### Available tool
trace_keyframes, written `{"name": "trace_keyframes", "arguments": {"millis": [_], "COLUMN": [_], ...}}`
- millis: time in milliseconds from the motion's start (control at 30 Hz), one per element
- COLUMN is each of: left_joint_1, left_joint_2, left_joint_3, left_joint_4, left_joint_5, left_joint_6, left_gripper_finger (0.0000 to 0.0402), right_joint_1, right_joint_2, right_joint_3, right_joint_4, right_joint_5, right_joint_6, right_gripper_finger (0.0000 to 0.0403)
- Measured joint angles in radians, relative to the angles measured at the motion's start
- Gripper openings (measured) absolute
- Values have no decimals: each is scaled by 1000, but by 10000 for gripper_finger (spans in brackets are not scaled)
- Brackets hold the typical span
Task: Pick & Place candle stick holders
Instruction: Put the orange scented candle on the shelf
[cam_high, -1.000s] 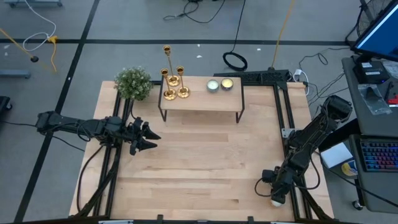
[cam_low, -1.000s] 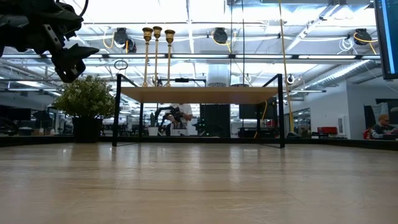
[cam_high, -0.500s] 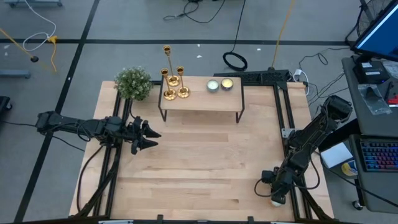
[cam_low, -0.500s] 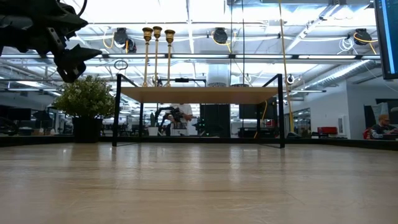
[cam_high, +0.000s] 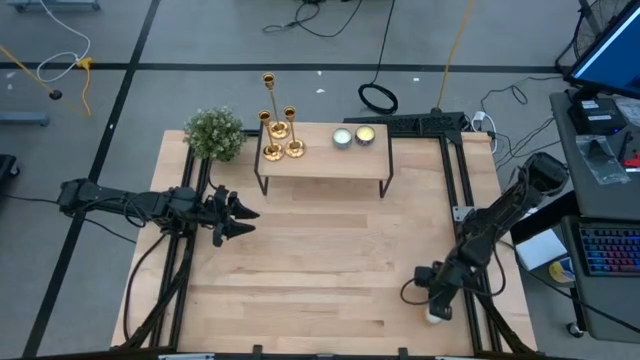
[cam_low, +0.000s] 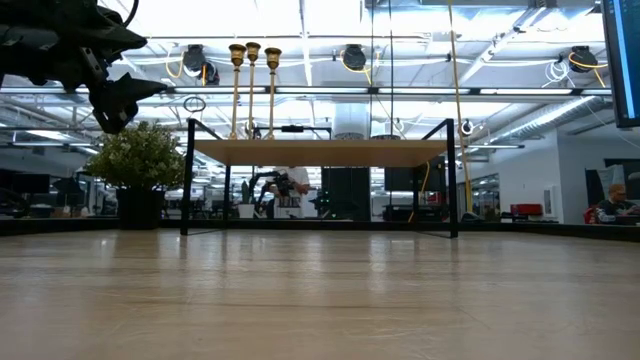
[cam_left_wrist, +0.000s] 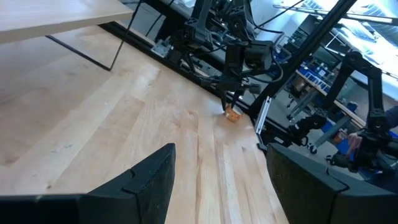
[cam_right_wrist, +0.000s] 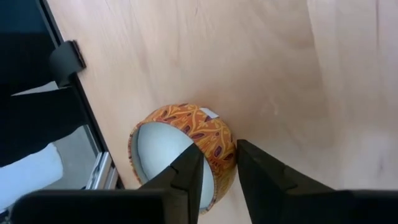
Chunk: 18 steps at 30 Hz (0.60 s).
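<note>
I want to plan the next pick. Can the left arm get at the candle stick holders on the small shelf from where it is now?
Probably yes. The left gripper hangs open above bare table, and the candle stick holders stand on the near-left end of the shelf. Only the plant beside them could crowd the approach.

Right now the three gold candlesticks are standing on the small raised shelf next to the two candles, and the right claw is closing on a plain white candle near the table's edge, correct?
Almost. The candle stick holders do stand on the shelf beside two candles. But the right wrist view shows the right gripper pinching the wall of an orange patterned candle, not a plain white one.
</note>
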Motion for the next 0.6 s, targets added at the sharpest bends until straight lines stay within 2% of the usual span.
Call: {"name": "trace_keyframes", "arguments": {"millis": [600], "left_joint_1": [0], "left_joint_2": [0], "left_joint_3": [0], "left_joint_4": [0], "left_joint_5": [0], "left_joint_6": [0], "left_gripper_finger": [253], "right_joint_1": [-148], "right_joint_2": [-1], "right_joint_3": [1], "right_joint_4": [8], "right_joint_5": [-34], "right_joint_6": [-147], "right_gripper_finger": [86]}}
